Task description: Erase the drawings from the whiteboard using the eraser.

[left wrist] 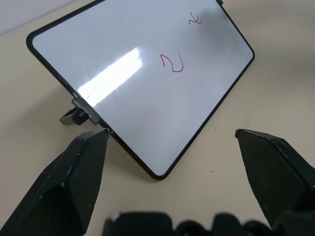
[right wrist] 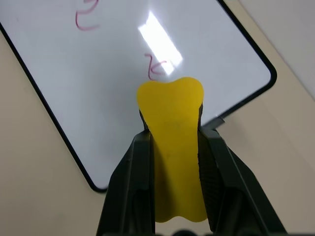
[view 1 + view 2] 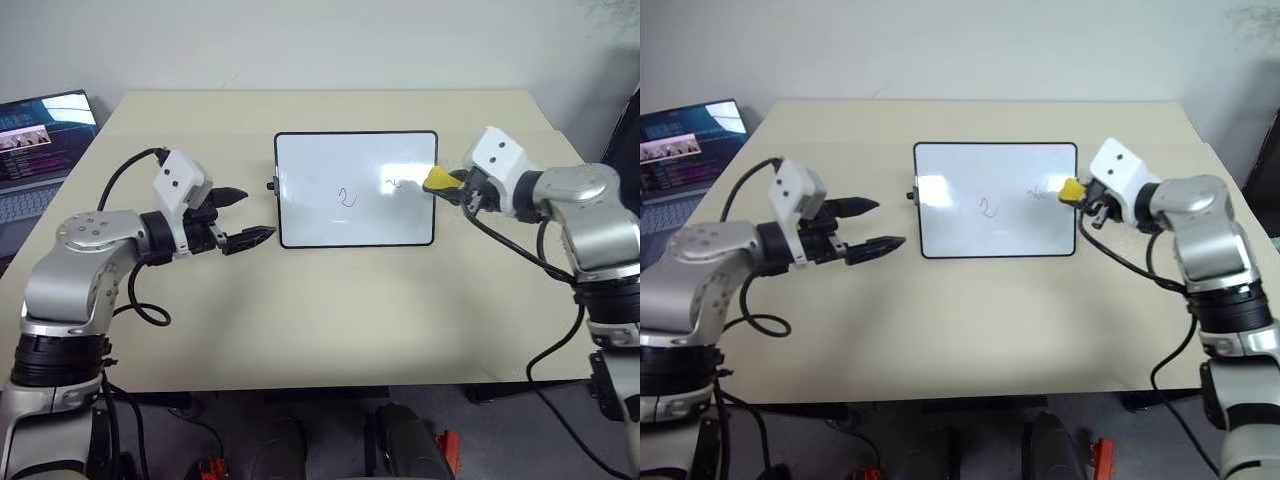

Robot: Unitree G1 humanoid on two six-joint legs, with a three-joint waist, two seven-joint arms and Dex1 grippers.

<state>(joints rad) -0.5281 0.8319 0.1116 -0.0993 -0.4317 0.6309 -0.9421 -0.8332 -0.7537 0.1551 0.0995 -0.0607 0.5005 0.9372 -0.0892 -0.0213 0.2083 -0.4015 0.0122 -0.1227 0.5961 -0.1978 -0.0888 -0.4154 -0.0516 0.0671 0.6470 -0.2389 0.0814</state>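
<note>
**Ana:** Two marker drawings show on the whiteboard (image 3: 356, 190), which stands propped up on the beige table (image 3: 330, 320), near its far middle. One is a reddish curl (image 3: 347, 197) around the centre of the board. The other is a smaller purplish squiggle (image 3: 396, 183) close to the board's right edge.

**Ben:** Where is the eraser?

**Ana:** The yellow eraser (image 2: 174, 147) is clamped between the two black fingers of the right end effector (image 3: 448, 183). It sits at the board's right edge, with its rounded front end just beside the purplish squiggle. I cannot tell whether it touches the surface.

**Ben:** And the left arm?

**Ana:** The left end effector (image 3: 240, 217) hovers just to the left of the board, pointing toward it. Its fingers (image 1: 74, 172) are spread apart and hold nothing. A small black knob (image 1: 74, 115) on the board's left side sits close in front of them.

**Ben:** Anything else on the table?

**Ana:** An open laptop (image 3: 35, 150) stands at the far left, its screen lit. A bright glare patch (image 1: 115, 73) shines on the board's glossy surface.
</note>
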